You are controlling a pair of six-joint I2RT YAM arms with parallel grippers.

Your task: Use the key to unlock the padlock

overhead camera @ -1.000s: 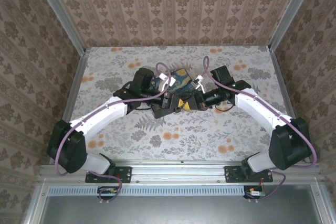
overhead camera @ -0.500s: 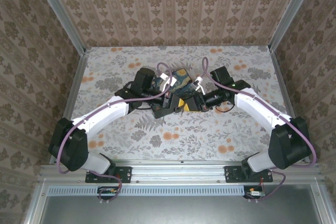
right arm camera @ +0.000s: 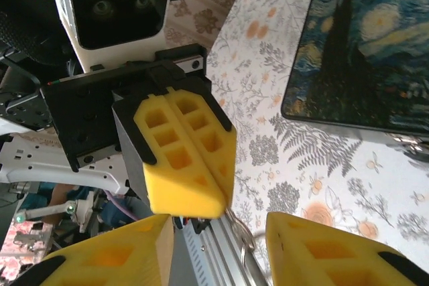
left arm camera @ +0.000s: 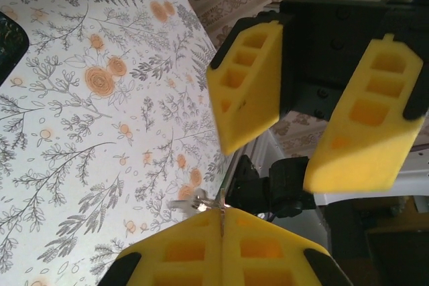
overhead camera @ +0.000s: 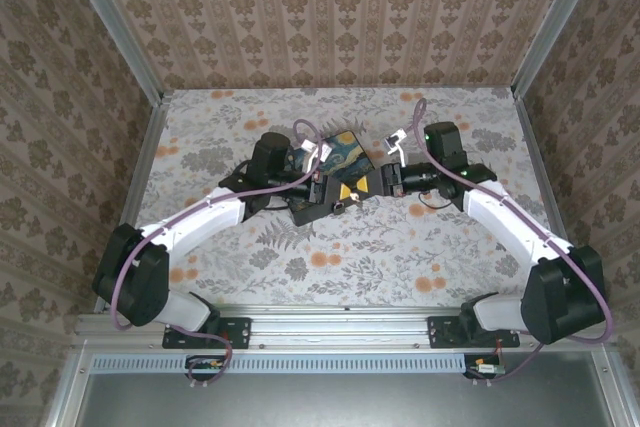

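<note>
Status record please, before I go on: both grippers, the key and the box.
left gripper: shut, pads pressed together on a thin metal piece
key: apparently that metal piece, poking out between the pads
wire ring: hangs below the left gripper
right gripper: open, nothing between its fingers, facing the left gripper
box: flat on the table, swirl-painted lid up, beside both grippers

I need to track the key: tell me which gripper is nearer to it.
Left. The left gripper is shut on the key, pinching it at its fingertips. The right gripper stands open opposite, facing the key but apart from it.
</note>
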